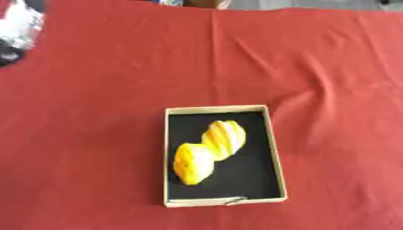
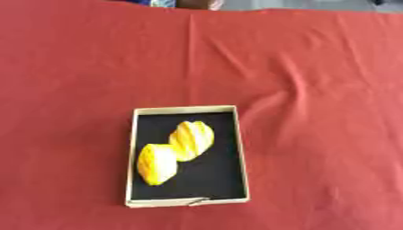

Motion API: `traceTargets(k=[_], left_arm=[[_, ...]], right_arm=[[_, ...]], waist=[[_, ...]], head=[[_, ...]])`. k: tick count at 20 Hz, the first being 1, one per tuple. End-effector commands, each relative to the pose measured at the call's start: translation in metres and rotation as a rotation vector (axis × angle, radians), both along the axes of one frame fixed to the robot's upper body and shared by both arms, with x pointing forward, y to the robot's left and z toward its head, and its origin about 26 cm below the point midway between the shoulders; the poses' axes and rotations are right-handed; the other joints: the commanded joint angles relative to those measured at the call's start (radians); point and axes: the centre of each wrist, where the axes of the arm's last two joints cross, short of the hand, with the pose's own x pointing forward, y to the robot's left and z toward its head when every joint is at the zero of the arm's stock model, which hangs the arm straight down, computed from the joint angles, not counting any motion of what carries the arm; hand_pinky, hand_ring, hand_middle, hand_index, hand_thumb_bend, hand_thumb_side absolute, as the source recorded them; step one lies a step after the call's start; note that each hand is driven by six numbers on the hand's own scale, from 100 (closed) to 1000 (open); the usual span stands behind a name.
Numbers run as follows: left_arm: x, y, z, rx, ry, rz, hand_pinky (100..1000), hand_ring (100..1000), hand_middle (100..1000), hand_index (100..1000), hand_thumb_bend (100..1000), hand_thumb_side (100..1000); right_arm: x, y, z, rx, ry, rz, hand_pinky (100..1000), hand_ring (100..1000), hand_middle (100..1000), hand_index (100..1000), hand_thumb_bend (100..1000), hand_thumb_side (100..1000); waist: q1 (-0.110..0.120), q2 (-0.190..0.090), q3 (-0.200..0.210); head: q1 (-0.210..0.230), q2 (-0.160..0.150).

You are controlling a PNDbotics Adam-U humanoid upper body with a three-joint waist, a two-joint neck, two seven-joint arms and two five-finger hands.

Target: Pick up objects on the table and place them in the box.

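A shallow cardboard box (image 1: 220, 108) with a black inside lies on the red tablecloth, a little below the middle of the view. Two yellow ridged objects lie in it, touching each other: one with pale stripes (image 1: 225, 137) towards the back, one plain yellow (image 1: 193, 164) towards the front left. A blurred silver and black part of my left hand or arm (image 1: 15, 31) shows at the upper left corner of the left eye view, far from the box. My right hand is out of sight.
The red cloth (image 2: 315, 90) has a fold line running from the far edge towards the box and soft creases on the right. Dark shapes show past the table's far edge.
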Motion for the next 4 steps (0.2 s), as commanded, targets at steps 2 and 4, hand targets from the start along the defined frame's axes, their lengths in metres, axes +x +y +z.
traceTargets(k=[2,4], left_arm=[[-0.016,0.03,0.013,-0.212,-0.194,0.03,876,836,830,897,100,605],[-0.018,0.039,0.011,-0.295,-0.26,0.018,874,837,828,901,100,607]], right_arm=[[-0.001,0.003,0.011,0.031,-0.074,0.04,962,938,755,810,100,525],[0.001,0.005,0.011,0.05,-0.091,0.065,963,939,756,810,100,527]], waist=[[-0.004,-0.012,0.002],[-0.008,-0.01,0.003]], head=[[-0.003,-0.025],[0.003,-0.029]])
